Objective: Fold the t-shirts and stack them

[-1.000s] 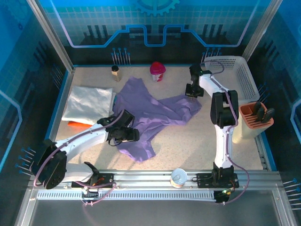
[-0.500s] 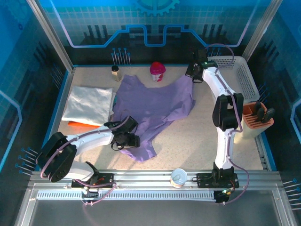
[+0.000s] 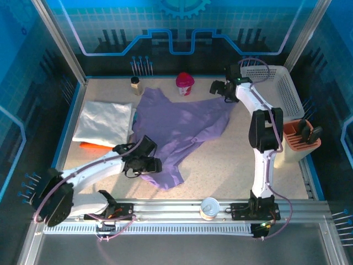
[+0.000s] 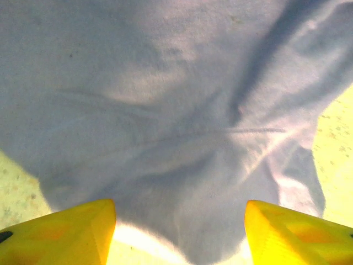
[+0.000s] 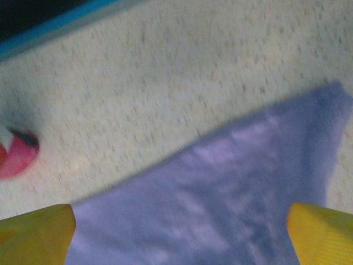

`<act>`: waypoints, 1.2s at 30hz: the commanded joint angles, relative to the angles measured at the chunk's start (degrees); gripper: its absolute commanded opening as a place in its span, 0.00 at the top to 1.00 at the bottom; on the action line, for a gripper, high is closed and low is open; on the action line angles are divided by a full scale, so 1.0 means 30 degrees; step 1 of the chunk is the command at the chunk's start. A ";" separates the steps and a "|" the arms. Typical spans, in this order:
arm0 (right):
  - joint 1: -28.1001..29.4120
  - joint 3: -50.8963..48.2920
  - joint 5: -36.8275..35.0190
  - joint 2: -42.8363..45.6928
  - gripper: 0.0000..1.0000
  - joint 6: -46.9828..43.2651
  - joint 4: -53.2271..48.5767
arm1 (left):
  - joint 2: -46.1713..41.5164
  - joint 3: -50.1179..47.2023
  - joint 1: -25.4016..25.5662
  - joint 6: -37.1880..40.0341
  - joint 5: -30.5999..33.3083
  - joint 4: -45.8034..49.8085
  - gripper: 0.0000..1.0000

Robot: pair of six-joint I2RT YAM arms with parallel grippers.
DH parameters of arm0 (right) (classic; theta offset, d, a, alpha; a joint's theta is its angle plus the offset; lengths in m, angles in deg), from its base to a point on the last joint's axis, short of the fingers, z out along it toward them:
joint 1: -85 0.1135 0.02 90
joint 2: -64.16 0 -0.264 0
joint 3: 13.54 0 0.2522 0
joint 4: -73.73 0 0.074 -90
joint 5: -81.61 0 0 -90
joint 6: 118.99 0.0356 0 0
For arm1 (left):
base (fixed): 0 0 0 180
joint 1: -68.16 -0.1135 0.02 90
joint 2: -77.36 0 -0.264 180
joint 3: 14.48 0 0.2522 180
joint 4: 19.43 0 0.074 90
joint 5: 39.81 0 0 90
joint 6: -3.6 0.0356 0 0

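The purple t-shirt point(image 3: 182, 124) lies spread mid-table, not yet folded. At its near hem the left gripper point(image 3: 153, 164) hovers half open, clamping nothing. Farther left, a folded white t-shirt point(image 3: 105, 121) rests on an orange t-shirt point(image 3: 87, 146). At the far corner the right gripper point(image 3: 216, 88) gapes empty.

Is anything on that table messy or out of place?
The purple shirt lies crooked and wrinkled across the table, its near end bunched by the left claw. An orange shirt pokes out from under the folded white shirt. A tin sits on the metal rail at the near edge.
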 commanded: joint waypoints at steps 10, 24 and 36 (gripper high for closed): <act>0.0316 -0.8442 0.2448 0.6572 0.16 0.1288 0.2370 | -0.3797 -0.3122 0.1631 -0.4792 -0.2804 0.1226 0.55; 0.0502 -1.4122 0.3572 1.0429 0.16 0.1283 0.2782 | -0.2647 -0.4823 0.2298 -0.6979 -0.0033 -0.3391 0.54; 0.0313 -1.5149 0.1280 1.1244 0.16 0.1858 0.2285 | -0.0223 -0.4804 0.2298 -0.7155 -0.0112 -0.5294 0.75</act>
